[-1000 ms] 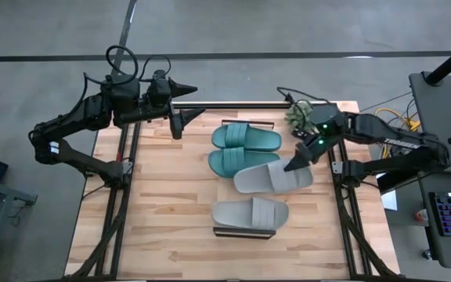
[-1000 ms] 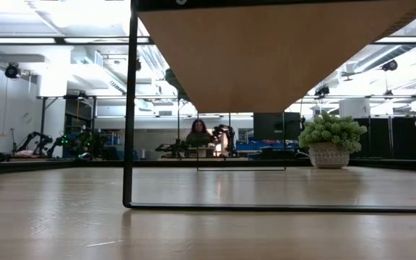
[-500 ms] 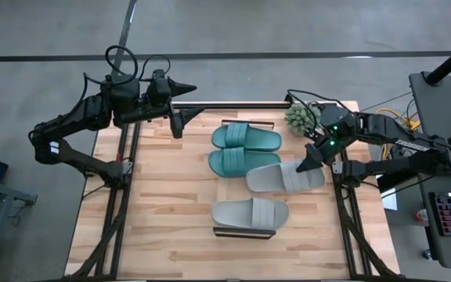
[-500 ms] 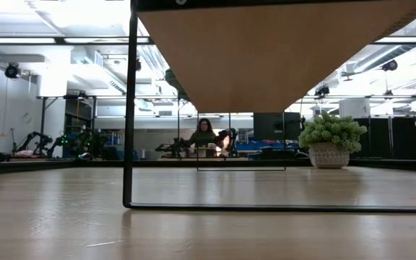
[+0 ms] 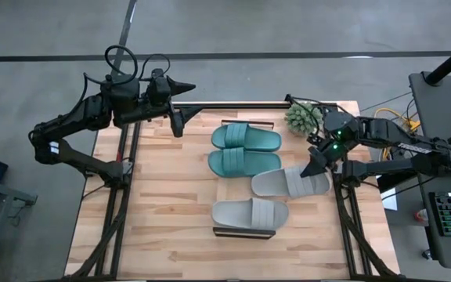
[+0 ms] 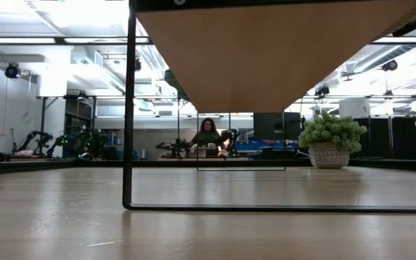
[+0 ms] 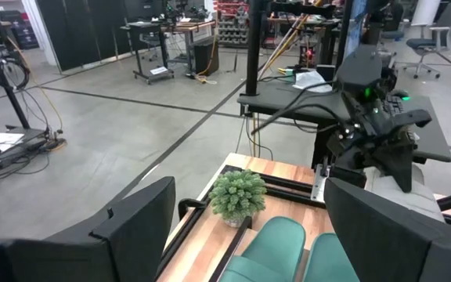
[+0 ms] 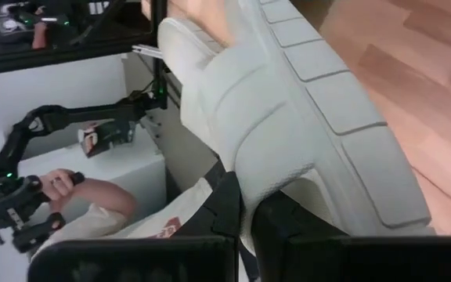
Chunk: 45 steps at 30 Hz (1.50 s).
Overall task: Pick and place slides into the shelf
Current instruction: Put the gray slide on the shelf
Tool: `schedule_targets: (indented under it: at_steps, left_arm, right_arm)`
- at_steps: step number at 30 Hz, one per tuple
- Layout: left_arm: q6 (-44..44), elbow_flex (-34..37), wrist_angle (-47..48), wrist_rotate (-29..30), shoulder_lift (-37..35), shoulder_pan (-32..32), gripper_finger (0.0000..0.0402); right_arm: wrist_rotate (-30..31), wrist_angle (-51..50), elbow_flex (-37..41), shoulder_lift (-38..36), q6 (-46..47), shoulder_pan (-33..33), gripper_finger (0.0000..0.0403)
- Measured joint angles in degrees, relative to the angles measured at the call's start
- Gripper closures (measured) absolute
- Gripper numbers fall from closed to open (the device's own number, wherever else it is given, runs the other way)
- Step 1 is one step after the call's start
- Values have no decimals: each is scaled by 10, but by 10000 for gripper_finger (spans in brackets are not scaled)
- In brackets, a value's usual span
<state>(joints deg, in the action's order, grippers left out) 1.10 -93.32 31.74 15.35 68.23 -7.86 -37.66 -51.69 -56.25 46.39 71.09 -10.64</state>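
Since a second ago the right gripper has carried its light grey slide outward toward the table's right edge, away from the teal pair. Its two dark fingers are pinched tight on the sandal's rim, the pale ribbed sole filling the right wrist view. From above, that slide lies angled between the lower teal slide and the right side of the table, its heel end close to the teal one and its gripped end at the table's right frame rail.

The second grey slide sits just below it, near the table's middle, resting over a dark-edged piece of the shelf. The two teal slides lie side by side above — the upper teal slide nearest the far edge, the lower one touching or almost touching it. A small potted plant stands at the far right corner, close to the right arm's wrist.

The left gripper hangs well apart from all of this, over the far left corner of the table; its fingers stand wide apart with nothing between them. In its wrist view the plant, the teal slides and the right arm show beyond.

In the low view the underside of the wooden shelf plank and its dark frame leg show, with a person seated far off in the room.
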Motion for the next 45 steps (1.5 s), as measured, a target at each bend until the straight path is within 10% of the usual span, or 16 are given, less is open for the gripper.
schedule_targets:
  at_steps: [22, 45]
  left_arm:
    - [-1, 0, -4, 0, 0, 0, 91]
    - [-1, 10, -45, 0, 0, 0, 91]
  right_arm:
    - [-17, 360, 172, 14, 144, 10, 394]
    - [21, 573, 183, 130, 189, 45, 394]
